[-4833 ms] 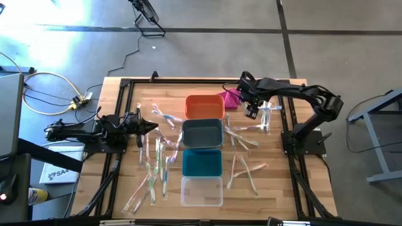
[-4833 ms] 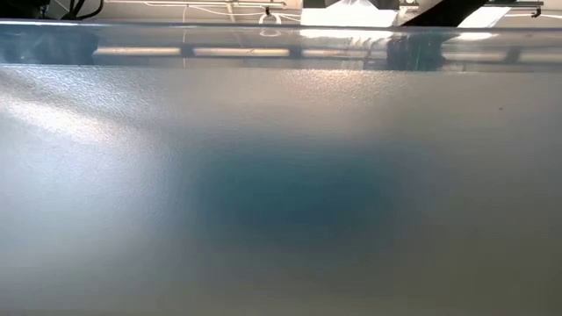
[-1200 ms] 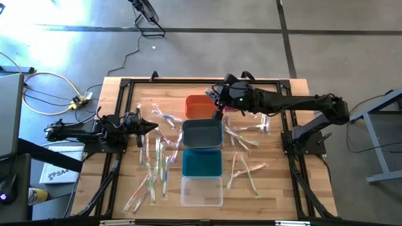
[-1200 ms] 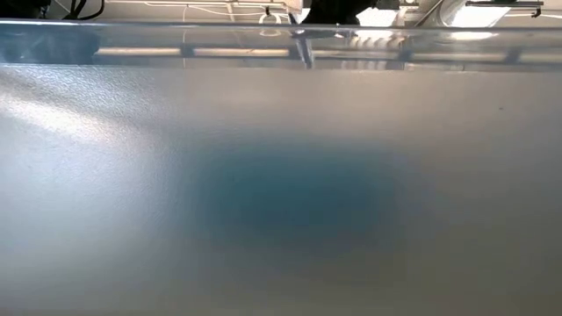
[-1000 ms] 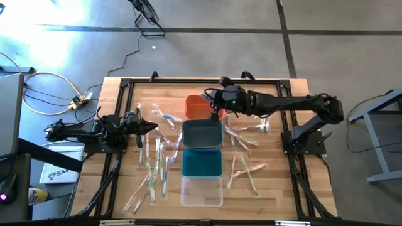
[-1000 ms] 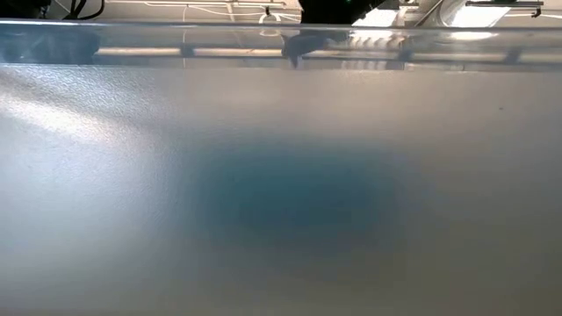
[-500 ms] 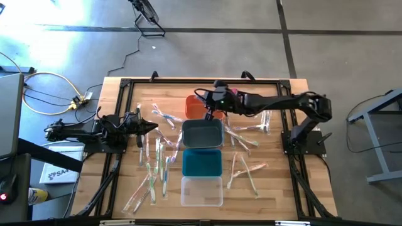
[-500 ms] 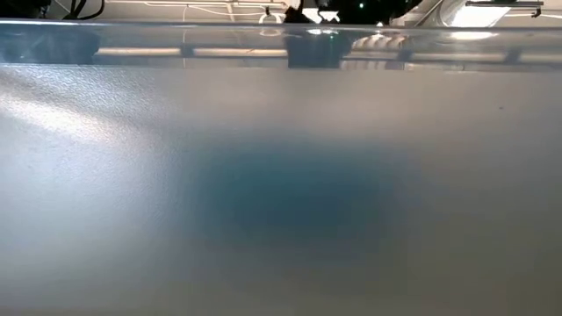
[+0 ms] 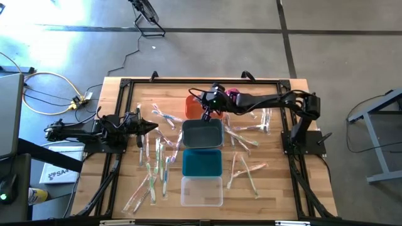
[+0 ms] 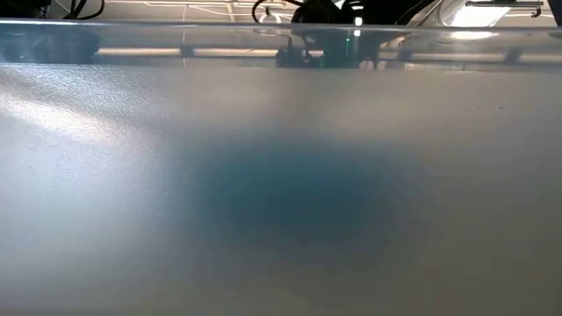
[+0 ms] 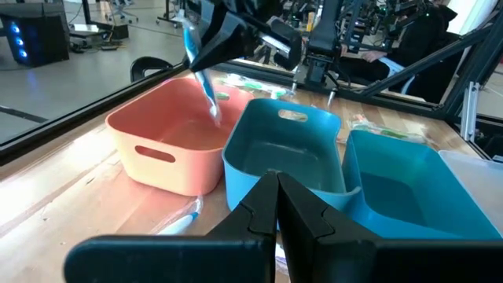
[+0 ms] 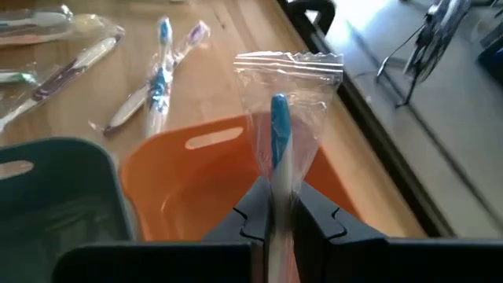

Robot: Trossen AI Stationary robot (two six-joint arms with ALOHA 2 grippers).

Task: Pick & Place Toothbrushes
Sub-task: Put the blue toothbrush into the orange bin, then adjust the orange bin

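One toothbrush (image 12: 278,134) in R gripper (image 12: 271,206)

Four bins (image 9: 202,149) in row mid-table; toothbrushes (image 9: 155,164) scattered both sides

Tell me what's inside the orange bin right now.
Nothing visible on the orange bin's floor; the right hand holds a blue toothbrush over it. The near wall hides the near part of the floor.

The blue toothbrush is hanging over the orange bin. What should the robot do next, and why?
Probably open the jaws and drop it. The right gripper holds the blue toothbrush in its clear wrapper right above the orange bin, so letting go should land it inside.
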